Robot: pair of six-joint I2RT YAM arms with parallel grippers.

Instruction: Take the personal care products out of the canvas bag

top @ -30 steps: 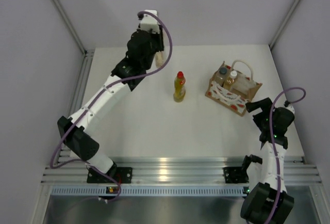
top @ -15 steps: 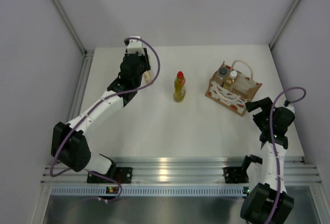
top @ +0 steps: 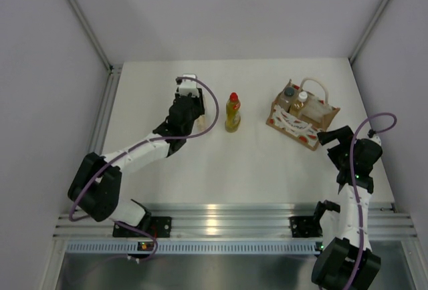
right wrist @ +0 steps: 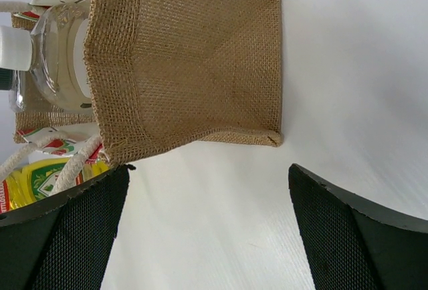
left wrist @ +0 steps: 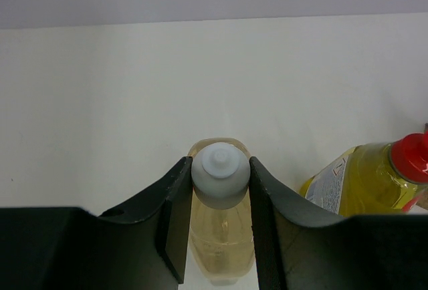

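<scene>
While the left claw (left wrist: 219,164) is pinching a small amber plastic bottle (left wrist: 221,240) at the neck, just under its rounded white cap (left wrist: 221,170), the right claw (right wrist: 206,168) is hanging spread wide near the small tan burlap tote bag (top: 304,117). The right claw's two black fingers (right wrist: 60,230) are standing well apart and touching nothing.

The amber bottle is sitting between the left fingers with its cap pointing back toward the wrist camera. Whether its base is touching the white counter (top: 200,176) is not showing clearly. Just beside it, the yellow squeeze bottle with a red cap (top: 232,113) is standing upright on the counter, out of the bag, between the left claw and the bag.

The bag is standing toward the far right of the counter, its white-and-red patterned side facing the near edge and its cream rope handles (right wrist: 27,153) looping above the opening. Inside it, a clear squarish bottle with a dark grey cap (top: 289,93) and a second amber bottle with a white cap (top: 303,96) are standing side by side, their tops poking above the rim.

In the right wrist view, the plain burlap end of the bag is facing the claw, lying just ahead of the fingertips and untouched.
</scene>
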